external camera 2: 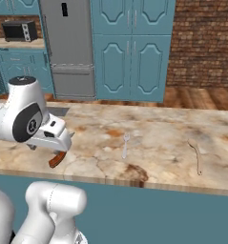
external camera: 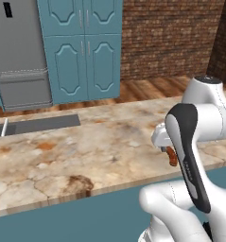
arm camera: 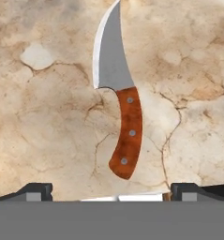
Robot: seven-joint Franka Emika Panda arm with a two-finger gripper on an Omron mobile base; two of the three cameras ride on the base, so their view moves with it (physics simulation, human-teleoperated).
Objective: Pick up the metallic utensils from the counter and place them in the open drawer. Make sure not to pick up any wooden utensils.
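Two metallic utensils lie on the beige-tan marbled stone desk. One is a knife with a curved, pointed silver blade and a short reddish-brown handle; the hand view shows it flat on the stone, its blade smooth and grey with a bright edge, its handle glossy, gently bowed and set with three small silver rivets. It lies in line between the two dark fingers, whose tips stand wide apart at either side, released and grasping nothing. In the right base view the handle end of that knife peeks out from under the white hand, near the desk's front edge. The other metallic piece is a thin all-silver fork, lying flat, well apart to the right of the knife in the right base view.

Farther right on the same slab lies a slim brown wooden utensil with a long thin stem, apart from the fork. The stone is mottled cream and tan with brown and rust blotches and fine dark cracks, and sits on a plain teal-blue base.

Behind the desk stand teal-blue panelled cabinet doors, a tall grey steel refrigerator, a red brick wall and a dark microwave oven on a far counter.
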